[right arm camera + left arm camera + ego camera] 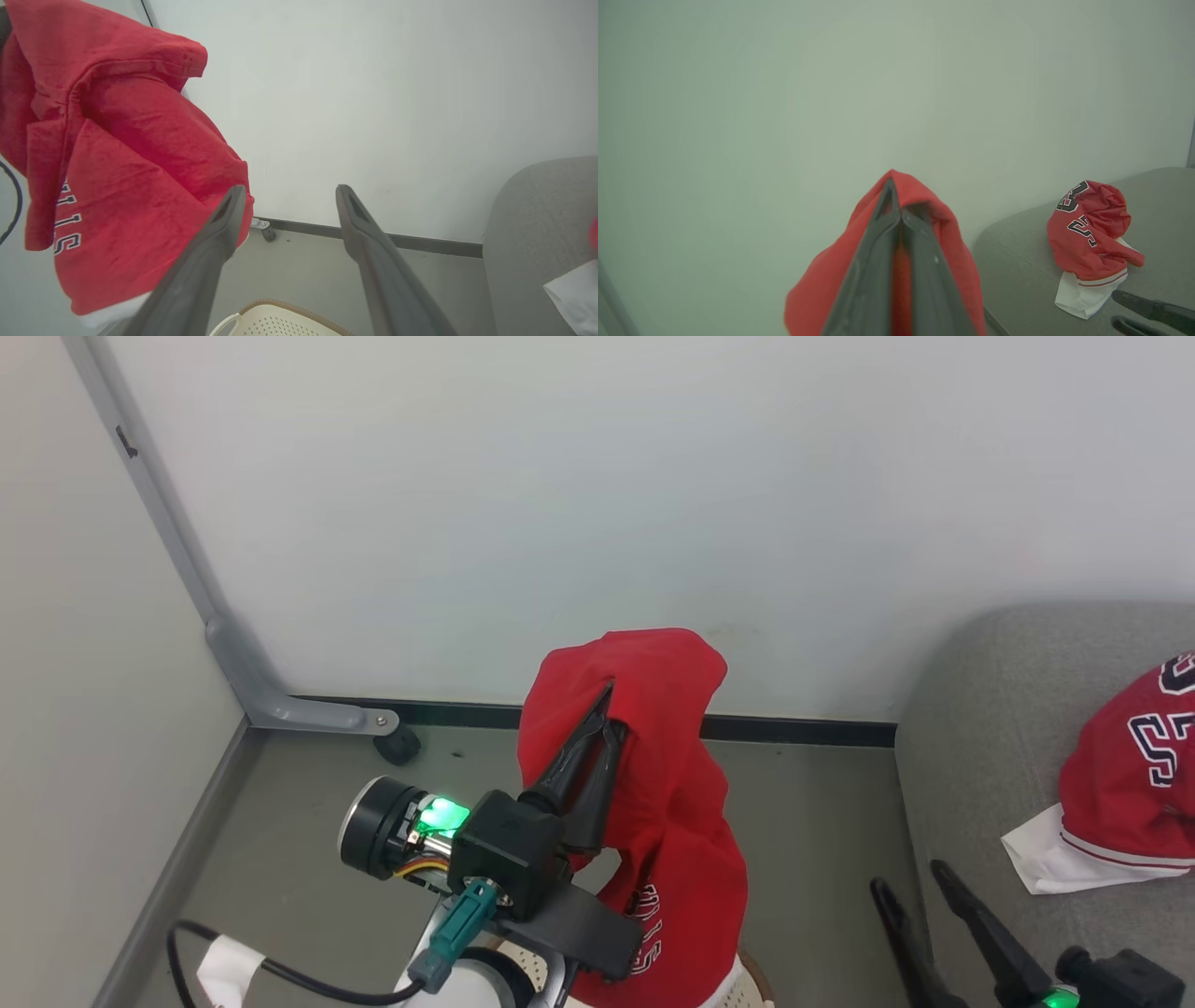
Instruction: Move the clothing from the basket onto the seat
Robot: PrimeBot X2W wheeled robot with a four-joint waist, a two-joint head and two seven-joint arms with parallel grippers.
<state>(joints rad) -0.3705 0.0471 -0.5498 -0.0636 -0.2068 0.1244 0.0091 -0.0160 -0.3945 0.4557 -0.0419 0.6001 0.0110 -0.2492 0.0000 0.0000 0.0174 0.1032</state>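
Risk of snag: red shirt (672, 784) hangs from the tightly closed left jaws.
Swinging toward the couch (980, 709), it may catch the empty, widely spread right jaws.

You'll find navy letters edged in white on the hanging red garment (672, 803), running sideways down its lower fold. From the right wrist view you can make out what looks like an S and two upright strokes, and the rest is lost in the folds. On the red jersey (1130, 775) lying on the seat (971, 728) you can see large navy-and-white numerals, one shaped like a 5, the other cut off by crumpling and the frame edge.
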